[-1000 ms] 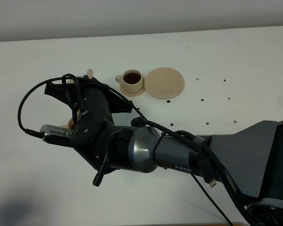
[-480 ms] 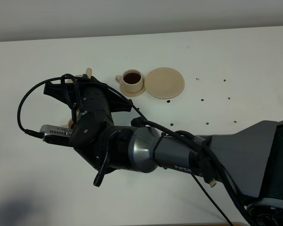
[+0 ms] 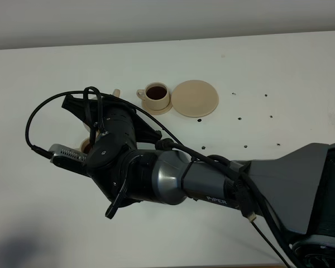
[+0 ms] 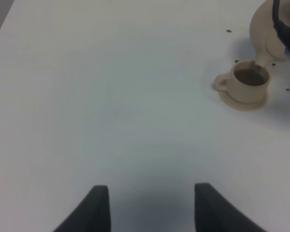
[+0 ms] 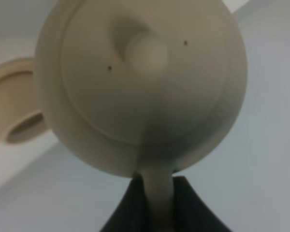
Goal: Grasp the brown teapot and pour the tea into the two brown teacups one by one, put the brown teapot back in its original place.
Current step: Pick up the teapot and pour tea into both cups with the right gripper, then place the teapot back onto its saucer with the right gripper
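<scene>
Tilting spout-down, the brown teapot (image 4: 273, 31) points into a teacup (image 4: 247, 82).

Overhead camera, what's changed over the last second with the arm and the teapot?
The right arm's wrist rolled a little, and its camera bracket and cable loop shifted right. The teapot tip showing above the wrist also moved right. The right gripper stays clamped on the teapot handle, spout over the near teacup. The filled far teacup, the large saucer and the open left gripper look unchanged.

White table (image 3: 279, 67) carries a wide saucer (image 3: 195, 98) and two small saucers under filled teacups (image 3: 156, 92) (image 4: 249, 80)
</scene>
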{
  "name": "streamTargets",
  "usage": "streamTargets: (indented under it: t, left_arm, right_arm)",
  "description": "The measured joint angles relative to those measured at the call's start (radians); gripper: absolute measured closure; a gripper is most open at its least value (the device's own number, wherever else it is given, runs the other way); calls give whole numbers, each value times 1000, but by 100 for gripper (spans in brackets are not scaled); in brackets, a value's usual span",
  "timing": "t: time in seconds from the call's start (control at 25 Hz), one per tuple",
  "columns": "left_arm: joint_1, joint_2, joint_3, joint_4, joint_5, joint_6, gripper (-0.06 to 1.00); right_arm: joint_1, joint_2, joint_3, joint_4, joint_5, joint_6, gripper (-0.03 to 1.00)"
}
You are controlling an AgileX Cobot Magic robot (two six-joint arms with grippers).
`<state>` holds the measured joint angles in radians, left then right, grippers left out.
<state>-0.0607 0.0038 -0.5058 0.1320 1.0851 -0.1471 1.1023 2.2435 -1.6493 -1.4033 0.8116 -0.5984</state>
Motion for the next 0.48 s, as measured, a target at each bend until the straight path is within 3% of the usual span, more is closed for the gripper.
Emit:
streamTargets:
  t: [0.32,0.48]
  left_arm:
    - [0,0,0,0,0,0,51]
    - [0,0,0,0,0,0,51]
  right_arm:
    - [0,-1,0,94,83,140,88]
    - [0,-28,0,196,95,215,88]
